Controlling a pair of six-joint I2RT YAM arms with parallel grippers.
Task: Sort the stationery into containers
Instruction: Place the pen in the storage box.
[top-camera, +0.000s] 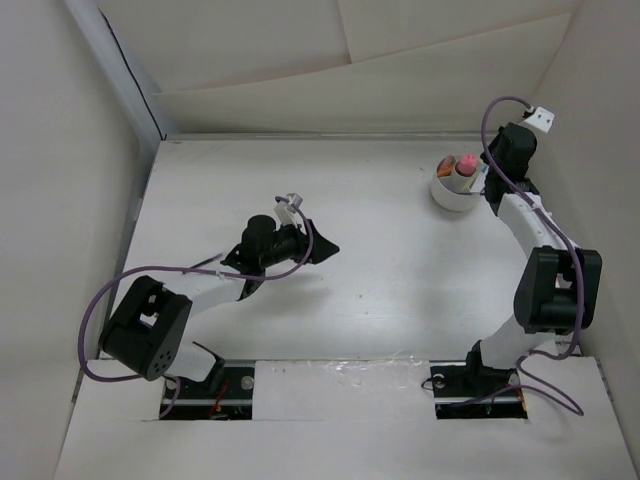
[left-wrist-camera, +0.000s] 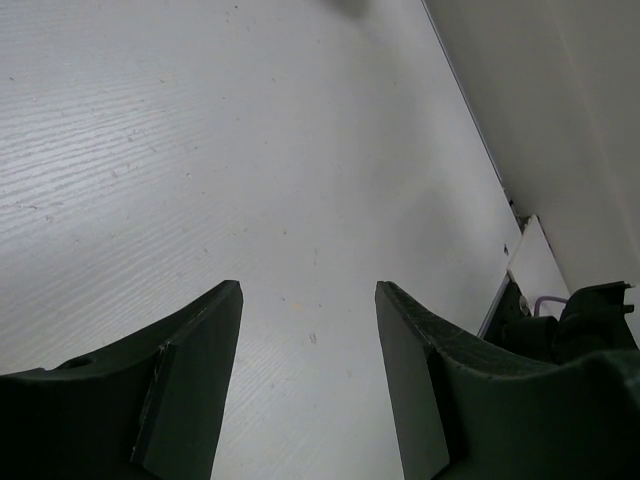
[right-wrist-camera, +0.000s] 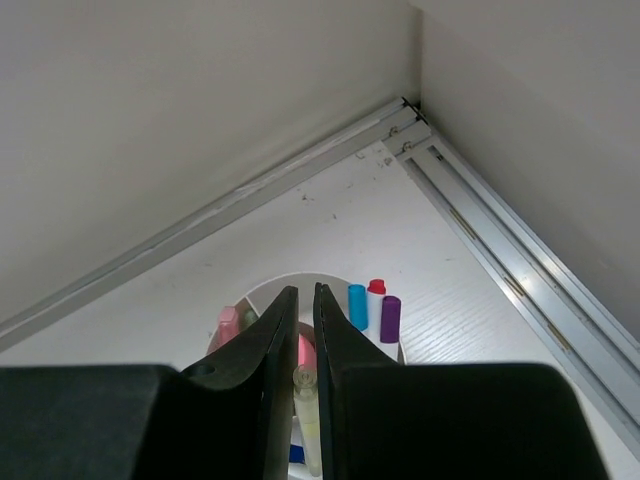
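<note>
**Left arm.** The left arm is mounted at the 7 o'clock corner of the table. It reaches in toward the table centre. The left claw points toward 3 o'clock and hangs over the middle of the table. In the left wrist view its two fingers are spread, with white table surface showing in the gap between them.

**Cup.** The round white cup stands at 1 o'clock on the table, near the far right corner. It is well apart from the left claw. A pink-capped tube stands upright inside it, with the cap above the rim. In the right wrist view, three more items stand side by side at 2 o'clock inside the cup. They are a blue pen, a red-capped white pen and a purple pen, and all three are upright.

**Right arm.** The right arm is mounted at the 5 o'clock corner and extends toward 12 o'clock along the right side of the table. The right claw hangs directly over the cup, tips down. Its fingers are pressed almost together, leaving only a narrow slit. A pale yellow pen lies in that slit and appears to be pinched between the pads, although the fingers hide most of the contact. The lower end of the pen is inside the cup rim.
</note>
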